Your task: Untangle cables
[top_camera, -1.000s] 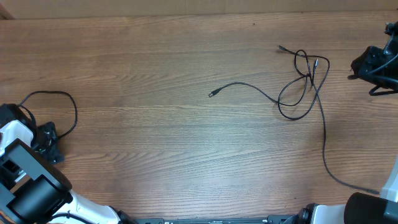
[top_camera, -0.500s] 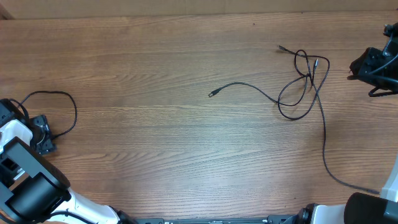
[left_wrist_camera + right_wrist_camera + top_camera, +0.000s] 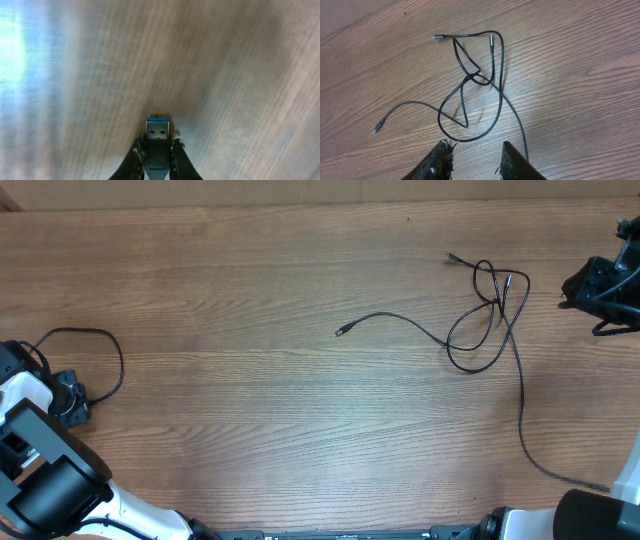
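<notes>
One cable (image 3: 521, 400) tail hidden behind right arm (image 3: 600, 515)

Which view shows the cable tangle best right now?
Right wrist: the tangle fills the frame, crossings clear. Overhead shows it small, toward the right edge. Left wrist misses it, showing only a plug in the left gripper.

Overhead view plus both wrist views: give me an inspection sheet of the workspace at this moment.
Surface: wood-grain table, flat.
Job's things: tangled cables on the right side, loops crossing; one strand trails toward the near right edge.
Clutter: nothing seen.
Grippers: left gripper shut on a USB plug; right gripper open, holding nothing, to the right of the tangle.
Cables: loose cord looped at far left, apart from the tangle; whether it joins the held plug cannot be told.
Surroundings: nothing seen.
</notes>
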`<state>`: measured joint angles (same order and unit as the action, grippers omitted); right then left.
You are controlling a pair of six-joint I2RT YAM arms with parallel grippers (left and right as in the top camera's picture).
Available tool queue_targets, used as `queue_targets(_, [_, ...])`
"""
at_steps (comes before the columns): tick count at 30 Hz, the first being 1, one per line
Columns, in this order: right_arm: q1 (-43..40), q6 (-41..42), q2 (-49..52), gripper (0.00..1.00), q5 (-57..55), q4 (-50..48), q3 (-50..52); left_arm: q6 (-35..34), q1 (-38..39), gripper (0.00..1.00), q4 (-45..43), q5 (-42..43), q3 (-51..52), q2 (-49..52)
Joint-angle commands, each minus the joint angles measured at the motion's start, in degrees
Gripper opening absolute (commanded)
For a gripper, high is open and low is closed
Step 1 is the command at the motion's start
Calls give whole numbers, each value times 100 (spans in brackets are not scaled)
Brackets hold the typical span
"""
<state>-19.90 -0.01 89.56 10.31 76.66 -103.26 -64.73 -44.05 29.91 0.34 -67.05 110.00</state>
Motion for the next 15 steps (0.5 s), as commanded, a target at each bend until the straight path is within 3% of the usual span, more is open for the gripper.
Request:
queue_targets(1, [-42,-24,4,31,50,-2,57,813,-15,4,-308,1325,131,282])
queue_targets(9, [-42,-24,4,31,50,-2,57,2131,452,4,-2542,5097,131,282])
queue_targets(15, [-42,-24,4,31,52,-2,57,2448,1744,4,-3519,5978,107,282])
